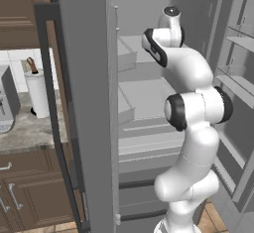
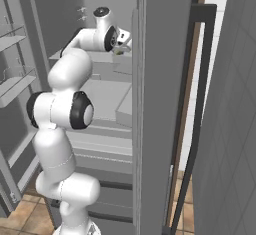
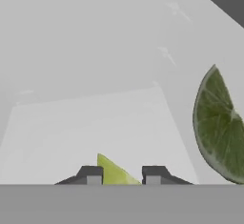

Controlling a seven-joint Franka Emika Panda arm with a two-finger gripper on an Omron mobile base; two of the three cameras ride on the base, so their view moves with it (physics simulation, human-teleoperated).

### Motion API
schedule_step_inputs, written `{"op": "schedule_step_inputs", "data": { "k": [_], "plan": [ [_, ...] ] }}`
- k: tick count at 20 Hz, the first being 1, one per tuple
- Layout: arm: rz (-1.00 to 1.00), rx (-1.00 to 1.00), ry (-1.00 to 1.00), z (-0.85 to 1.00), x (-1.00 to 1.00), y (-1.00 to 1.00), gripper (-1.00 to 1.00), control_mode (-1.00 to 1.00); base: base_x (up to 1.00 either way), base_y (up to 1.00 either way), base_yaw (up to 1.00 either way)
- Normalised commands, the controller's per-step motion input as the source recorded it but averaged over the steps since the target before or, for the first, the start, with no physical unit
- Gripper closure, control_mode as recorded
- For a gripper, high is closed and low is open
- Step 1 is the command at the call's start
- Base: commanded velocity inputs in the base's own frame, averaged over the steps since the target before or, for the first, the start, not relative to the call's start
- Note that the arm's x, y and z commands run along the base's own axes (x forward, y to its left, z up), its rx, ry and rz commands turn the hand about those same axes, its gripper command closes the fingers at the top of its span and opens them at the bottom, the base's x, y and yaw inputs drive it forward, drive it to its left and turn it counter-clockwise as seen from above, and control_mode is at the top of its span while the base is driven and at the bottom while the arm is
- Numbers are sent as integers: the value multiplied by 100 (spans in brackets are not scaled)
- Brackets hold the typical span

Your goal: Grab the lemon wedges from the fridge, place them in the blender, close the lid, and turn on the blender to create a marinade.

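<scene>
Gripper [image 3: 122,176] narrowed around yellow-green lemon wedge [image 3: 113,171] on fridge shelf [image 3: 95,123]; firm grip unclear.

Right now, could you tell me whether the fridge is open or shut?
Open: the fridge door is swung wide, and the arm reaches in over its grey shelves.

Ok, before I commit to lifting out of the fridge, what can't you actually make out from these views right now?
- Grip: in the hand view a lemon wedge sits between the jaws, its base cut off by the bottom edge; contact is not visible.
- Second wedge: cut off by the right edge of the hand view.
- Gripper in the right base view: partly hidden behind the fridge door edge; the wedges there are too small to count.
- Left base view: the arm's own links hide the gripper.
</scene>
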Motion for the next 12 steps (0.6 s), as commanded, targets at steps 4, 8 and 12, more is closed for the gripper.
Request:
{"op": "schedule_step_inputs", "data": {
  "k": [4,8,12],
  "plan": [
    [4,0,-12,8,-63,14,100,-100,0,0,0],
    [8,0,-24,22,-95,34,100,-100,0,0,0],
    [8,0,-30,19,-100,51,100,-100,0,0,0]
  ]
}}
